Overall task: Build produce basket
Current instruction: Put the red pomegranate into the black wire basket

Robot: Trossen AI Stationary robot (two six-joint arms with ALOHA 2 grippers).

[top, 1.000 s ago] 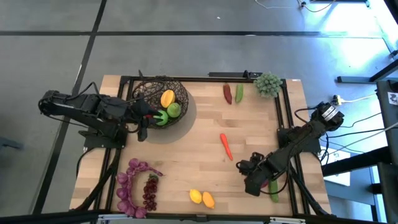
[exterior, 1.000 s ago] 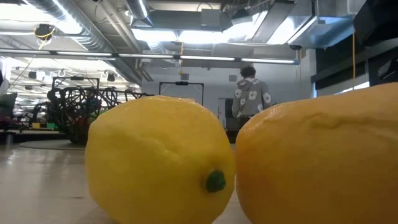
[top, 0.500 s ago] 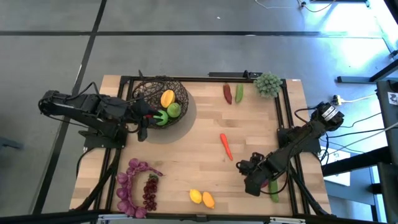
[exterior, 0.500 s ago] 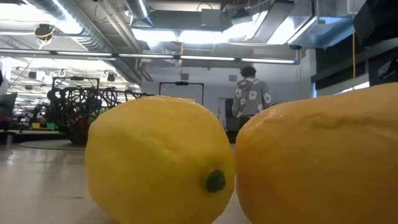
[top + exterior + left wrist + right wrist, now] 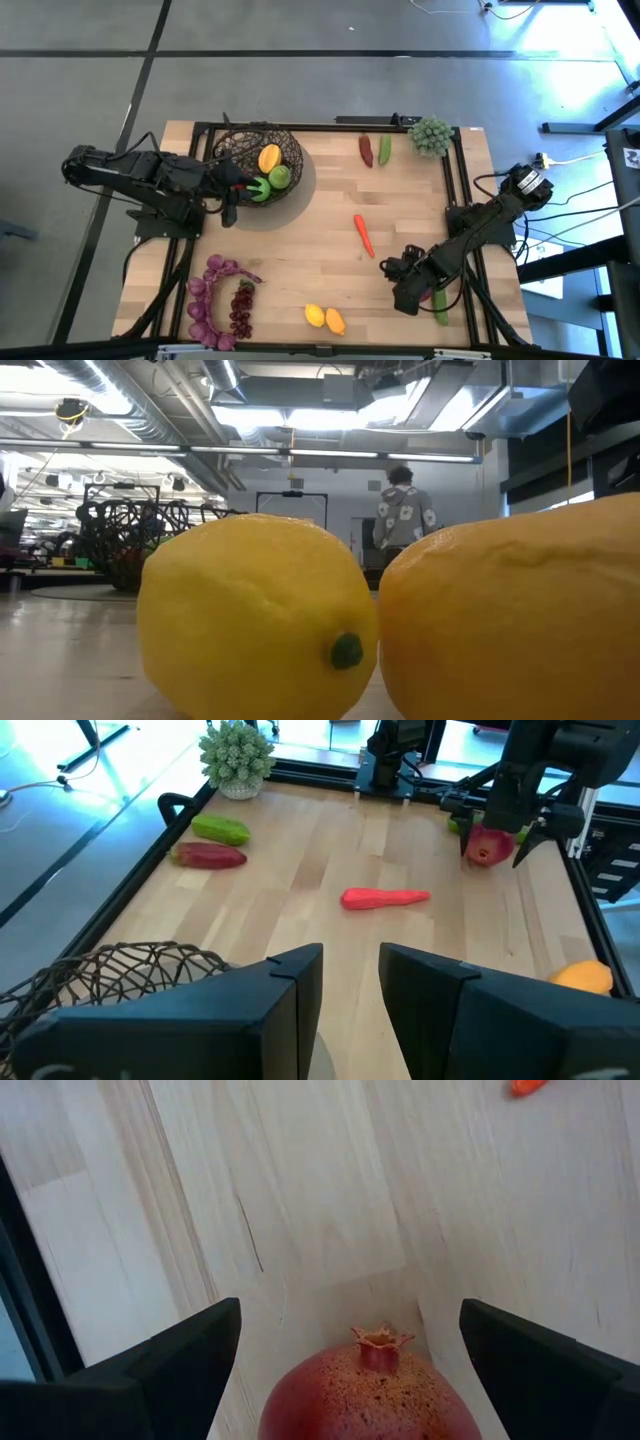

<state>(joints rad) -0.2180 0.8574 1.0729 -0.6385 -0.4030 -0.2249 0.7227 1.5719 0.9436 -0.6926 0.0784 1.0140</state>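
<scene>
At the lower edge of the high view a yellow toy lemon and an orange-coloured toy fruit lie touching, with the purple grape bunches [image 5: 218, 300] to their left. To the lower right, the right gripper [image 5: 415, 285] hangs with its fingers spread wide on either side of the round red pomegranate [image 5: 373, 1395], beside a long green cucumber [image 5: 440, 304].

Mid-frame lies the orange carrot [image 5: 363, 234]; farther up, at upper left, the left gripper [image 5: 232, 186], fingers a narrow gap apart, sits at the rim of the round dark wire-mesh basket [image 5: 288, 147], which holds a mango [image 5: 269, 158] and green fruit.

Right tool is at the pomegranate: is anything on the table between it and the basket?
Only the carrot lies near the straight line from the pomegranate, between the right tool's open fingers, to the basket. A lifted carry should clear it.
</scene>
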